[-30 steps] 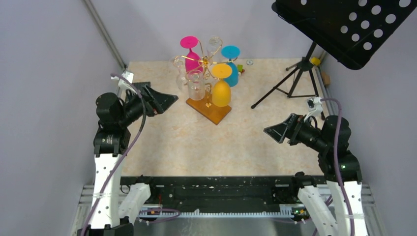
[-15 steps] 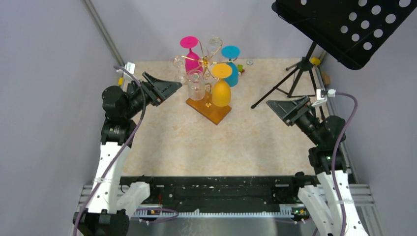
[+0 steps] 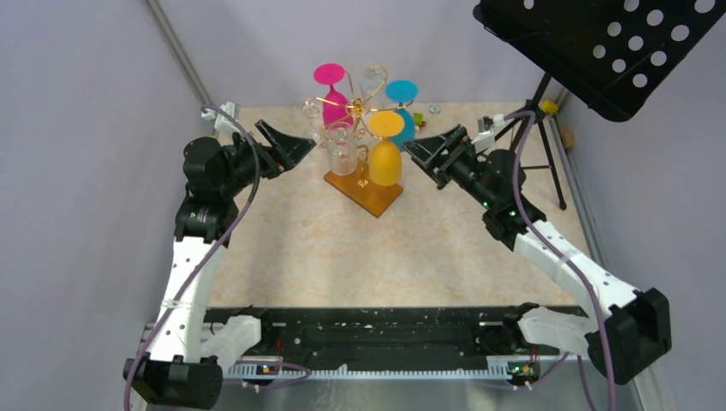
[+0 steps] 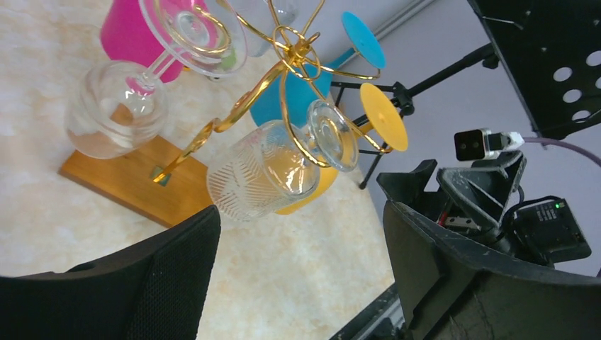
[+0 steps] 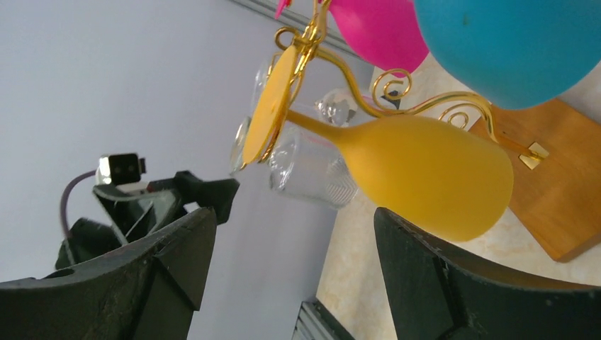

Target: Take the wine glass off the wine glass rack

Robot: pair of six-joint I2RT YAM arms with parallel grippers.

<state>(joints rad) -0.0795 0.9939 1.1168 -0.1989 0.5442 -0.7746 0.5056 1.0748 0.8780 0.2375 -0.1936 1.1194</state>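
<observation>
Wine glass rack [image 3: 368, 195], near the desk's [image 3: 342, 248] far edge, hangs each wine glass [image 3: 385, 163] inverted by its foot; left gripper [image 3: 295, 152] and right gripper [image 3: 424, 158] flank it, both wide open and empty, apparently poised to grasp

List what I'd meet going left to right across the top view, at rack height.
left gripper → clear ribbed wine glass → yellow wine glass → right gripper → black music stand

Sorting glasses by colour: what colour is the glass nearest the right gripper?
Yellow glass, clearest in right wrist view.
</observation>
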